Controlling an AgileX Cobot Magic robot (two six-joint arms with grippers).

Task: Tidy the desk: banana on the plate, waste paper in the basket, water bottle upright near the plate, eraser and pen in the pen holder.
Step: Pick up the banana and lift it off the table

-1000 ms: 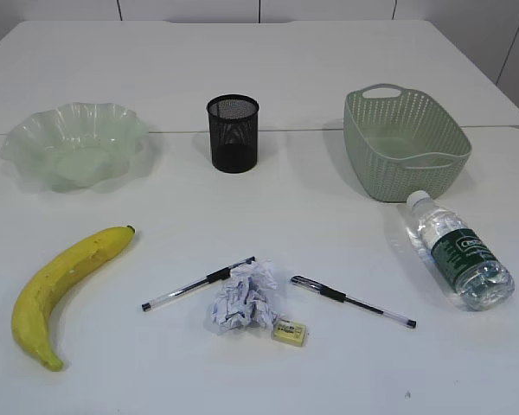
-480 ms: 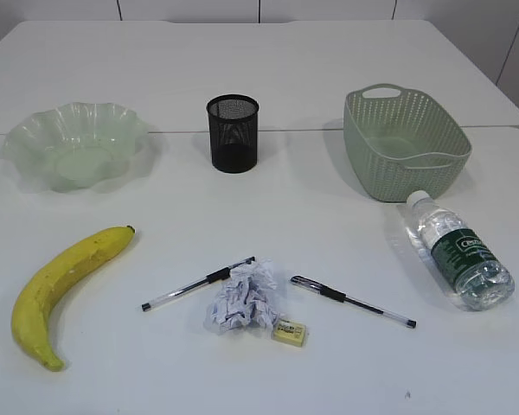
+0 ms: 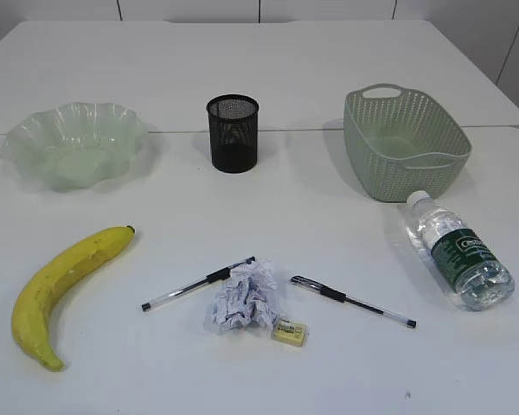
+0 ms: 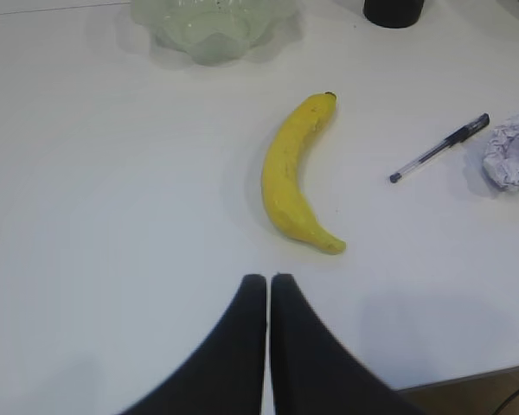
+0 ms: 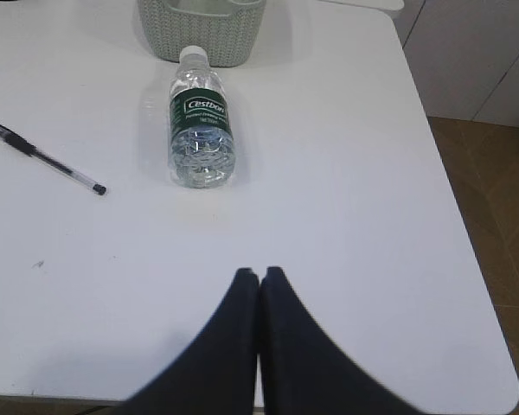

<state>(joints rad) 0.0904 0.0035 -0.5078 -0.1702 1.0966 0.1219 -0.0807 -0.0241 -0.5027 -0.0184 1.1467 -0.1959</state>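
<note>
The banana [image 3: 59, 290] lies on the desk [image 3: 242, 199] at front left, also in the left wrist view [image 4: 294, 177]. The plate [image 3: 73, 144] stands back left. The pen holder [image 3: 233, 132] stands back centre, the basket [image 3: 404, 141] back right. The water bottle [image 3: 458, 251] lies on its side in front of the basket, also in the right wrist view [image 5: 201, 119]. The waste paper [image 3: 242, 298], the eraser [image 3: 290, 332] and two pens [image 3: 197, 284] [image 3: 353, 302] lie at front centre. My left gripper [image 4: 269, 281] and right gripper [image 5: 259, 274] are shut and empty; neither shows in the exterior view.
The desk's right edge and brown floor show in the right wrist view [image 5: 493, 216]. The desk's front edge runs just under both grippers. A seam crosses the desk behind the plate and basket.
</note>
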